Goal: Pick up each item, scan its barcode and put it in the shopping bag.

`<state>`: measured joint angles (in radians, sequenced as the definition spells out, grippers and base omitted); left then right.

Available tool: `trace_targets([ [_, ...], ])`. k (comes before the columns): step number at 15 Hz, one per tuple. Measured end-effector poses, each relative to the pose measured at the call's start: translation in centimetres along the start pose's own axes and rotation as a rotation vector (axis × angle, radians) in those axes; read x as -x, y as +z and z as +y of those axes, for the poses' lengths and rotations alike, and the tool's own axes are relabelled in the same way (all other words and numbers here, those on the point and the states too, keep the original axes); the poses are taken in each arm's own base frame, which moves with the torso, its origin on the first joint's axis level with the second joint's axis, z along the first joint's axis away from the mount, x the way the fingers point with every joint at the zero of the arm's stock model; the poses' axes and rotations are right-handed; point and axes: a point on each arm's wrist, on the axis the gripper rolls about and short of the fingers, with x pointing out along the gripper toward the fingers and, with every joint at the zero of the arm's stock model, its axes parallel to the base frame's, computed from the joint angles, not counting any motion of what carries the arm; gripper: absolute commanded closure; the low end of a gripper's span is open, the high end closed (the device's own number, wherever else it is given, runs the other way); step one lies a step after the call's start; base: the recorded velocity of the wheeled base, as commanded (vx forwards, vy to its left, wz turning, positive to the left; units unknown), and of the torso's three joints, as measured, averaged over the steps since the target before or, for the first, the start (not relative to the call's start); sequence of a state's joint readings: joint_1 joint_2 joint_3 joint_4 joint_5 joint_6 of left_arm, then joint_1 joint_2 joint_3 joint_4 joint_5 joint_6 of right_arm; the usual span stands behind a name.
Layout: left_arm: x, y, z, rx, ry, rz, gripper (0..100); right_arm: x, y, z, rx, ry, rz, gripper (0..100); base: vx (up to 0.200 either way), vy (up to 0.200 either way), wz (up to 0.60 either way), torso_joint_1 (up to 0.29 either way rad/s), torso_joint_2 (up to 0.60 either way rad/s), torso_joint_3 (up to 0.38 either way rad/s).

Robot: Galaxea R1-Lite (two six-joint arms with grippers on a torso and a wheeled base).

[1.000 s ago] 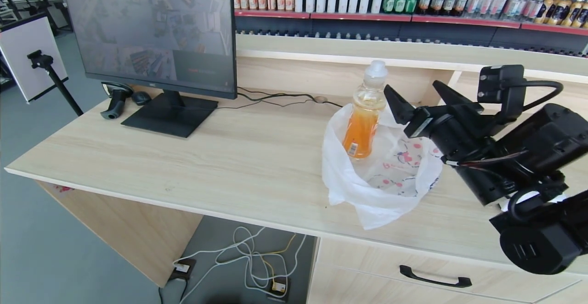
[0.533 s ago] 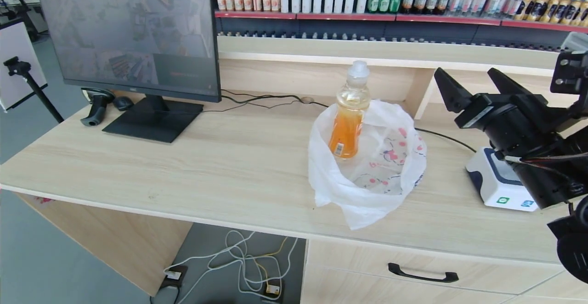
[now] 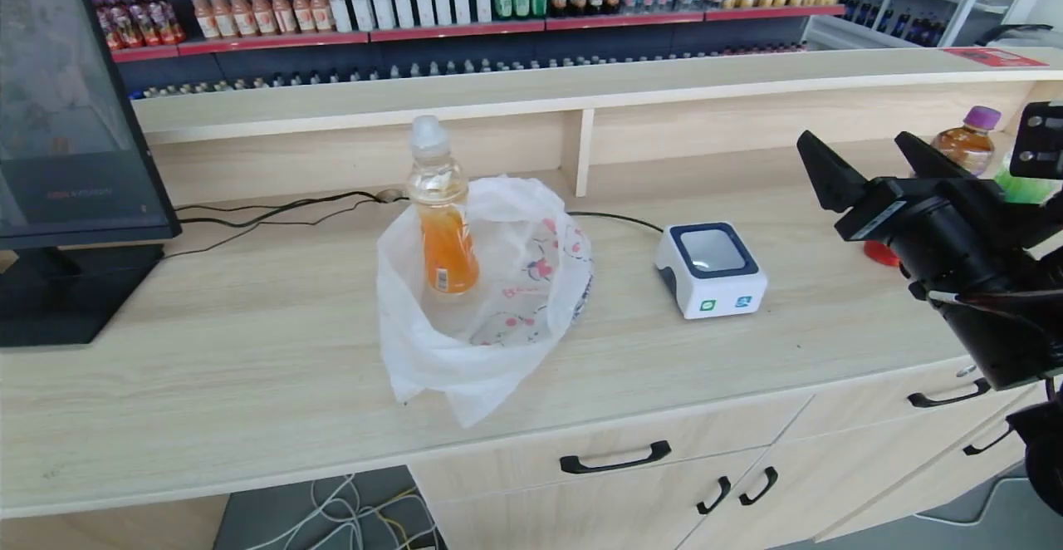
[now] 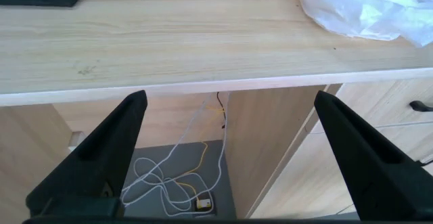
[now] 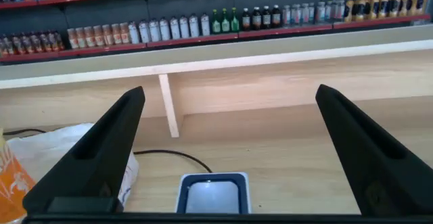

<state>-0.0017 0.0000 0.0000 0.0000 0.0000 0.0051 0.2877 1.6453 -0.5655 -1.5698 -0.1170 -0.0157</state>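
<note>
Camera swung right; the right hand (image 3: 855, 155), fingers apart, has drawn away from the orange bottle (image 3: 440, 230), bagged (image 3: 415, 342) to its left; the purple-capped bottle (image 3: 963, 139) beyond it is likely next

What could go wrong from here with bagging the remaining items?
The orange bottle stands upright in the slack shopping bag; another item dropped in could topple it. The purple-capped bottle sits partly hidden behind the open right gripper, so the reach might knock it over.
</note>
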Motion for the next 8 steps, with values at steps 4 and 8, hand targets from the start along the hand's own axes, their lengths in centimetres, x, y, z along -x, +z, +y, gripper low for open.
trace_targets([
  [4,0.0,0.0,0.0,0.001,0.000,0.000,0,1.0,0.0,-0.1,0.003,0.003,0.020,0,0.000,-0.200,0.00,0.004,0.00,0.005],
  [8,0.0,0.0,0.0,0.001,0.000,0.000,0,1.3,0.2,-0.1,0.002,0.003,0.020,0,0.000,-0.200,0.00,0.001,0.00,0.001],
])
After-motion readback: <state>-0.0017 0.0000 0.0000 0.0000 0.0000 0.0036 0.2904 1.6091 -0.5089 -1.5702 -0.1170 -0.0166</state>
